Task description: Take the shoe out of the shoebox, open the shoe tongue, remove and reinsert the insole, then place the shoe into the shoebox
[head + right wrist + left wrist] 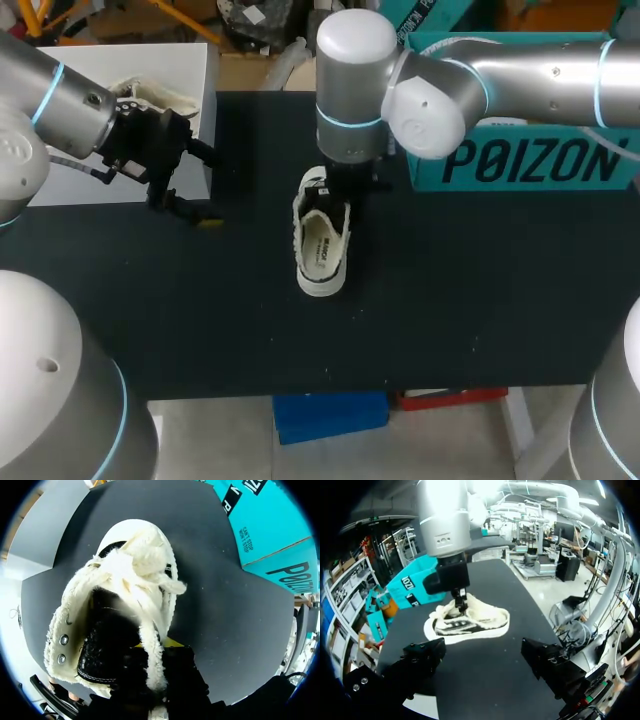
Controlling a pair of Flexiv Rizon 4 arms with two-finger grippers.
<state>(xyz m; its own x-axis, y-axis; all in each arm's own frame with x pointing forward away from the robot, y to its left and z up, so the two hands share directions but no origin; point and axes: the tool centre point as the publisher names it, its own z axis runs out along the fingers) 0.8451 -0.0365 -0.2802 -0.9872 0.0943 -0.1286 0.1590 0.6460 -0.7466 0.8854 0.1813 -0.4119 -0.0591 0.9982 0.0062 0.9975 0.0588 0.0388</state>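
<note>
A white, fleece-lined shoe (321, 245) lies on the black table (470, 300), its opening facing up and the printed insole (319, 247) showing. My right gripper (345, 190) comes straight down onto the shoe's far end. In the right wrist view it (157, 647) is shut on the fleecy tongue (150, 650), one finger inside the shoe (125, 580) and one outside. The teal shoebox (530, 160) stands behind the right arm. At the table's left, my left gripper (205, 187) hangs open and empty, with the shoe (470, 622) ahead of it (482, 660).
A white box (185, 60) with another fleecy item (150, 95) stands at the back left, just behind the left gripper. The teal shoebox (410, 587) (270, 525) takes up the back right.
</note>
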